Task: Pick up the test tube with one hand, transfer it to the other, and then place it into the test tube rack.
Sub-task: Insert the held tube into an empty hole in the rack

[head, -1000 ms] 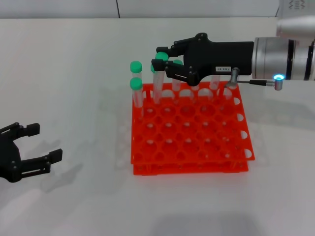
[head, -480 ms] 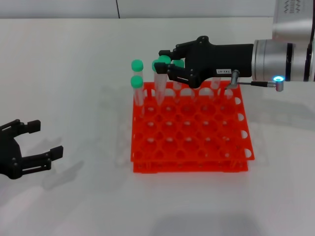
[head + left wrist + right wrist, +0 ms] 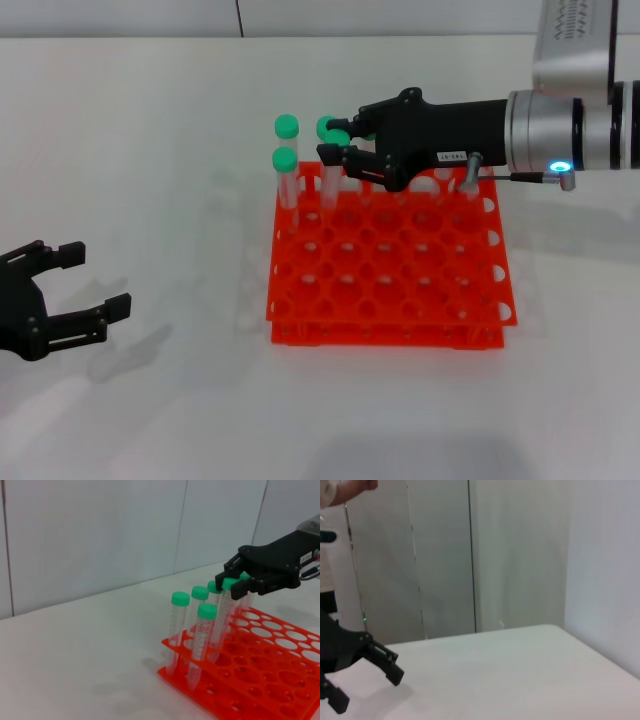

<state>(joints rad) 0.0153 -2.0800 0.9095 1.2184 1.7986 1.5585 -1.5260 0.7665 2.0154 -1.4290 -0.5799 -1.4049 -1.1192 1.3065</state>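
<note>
We find the test tube (image 3: 331,165) standing upright in the test tube rack (image 3: 385,265), in the second row from the far edge near the rack's far-left corner, its green cap level with the fingers of the right gripper (image 3: 338,145). In the left wrist view the same tube (image 3: 223,607) rises from a hole with its cap between the black fingertips (image 3: 235,593) of that gripper (image 3: 234,582). The fingers sit on either side of the cap, but we cannot tell for certain whether they press on it or stand just apart, since the cap hides the contact.

Beside it stand other green-capped tubes: two (image 3: 287,165) at the rack's left edge, one behind the other, and another just behind the gripper's fingers. All of them look upright.

The right gripper bears a small white label on its body and reaches in from the right over the rack's far edge, on a silver wrist with a blue light.

The left gripper (image 3: 75,295) hangs low over the white table (image 3: 150,150), well apart from the rack on the left, its fingers spread wide and holding nothing.
</note>
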